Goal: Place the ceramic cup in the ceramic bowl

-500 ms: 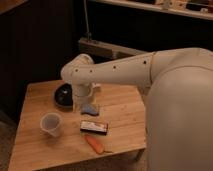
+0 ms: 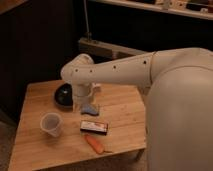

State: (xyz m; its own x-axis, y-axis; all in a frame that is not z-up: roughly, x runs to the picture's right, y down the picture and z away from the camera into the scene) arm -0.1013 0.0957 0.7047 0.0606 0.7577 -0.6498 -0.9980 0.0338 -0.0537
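- The gripper point(image 2: 86, 101) hangs down off the wrist over the middle of the bench point(image 2: 125, 107), just to the right of the ceramic bowl point(image 2: 63, 95). The jaws are spread wide, and as far as I can see they've got nothing in them.
- The ceramic cup point(image 2: 51, 123) stands upright near the front-left of the bench, all on its own. It's apart from the gripper and a bit in front of the bowl, so I reckon the step in hand is the reach and grab.
- A small bluish thing point(image 2: 90, 109) sits right under the gripper, and I can't tell if they touch. I'd stay clear of it while sliding over, not drag across.
- Come down on the cup from above, one jaw either side, and close gently. It's light-looking and tapered, so a sideways bump probably tips it.
- The black box point(image 2: 94, 126) and an orange thing point(image 2: 95, 144) lie right of the cup. A top-down approach keeps the jaws away from both.
- The carry to the bowl looks short. Clear the low rim, set the cup upright in the centre, then let go.
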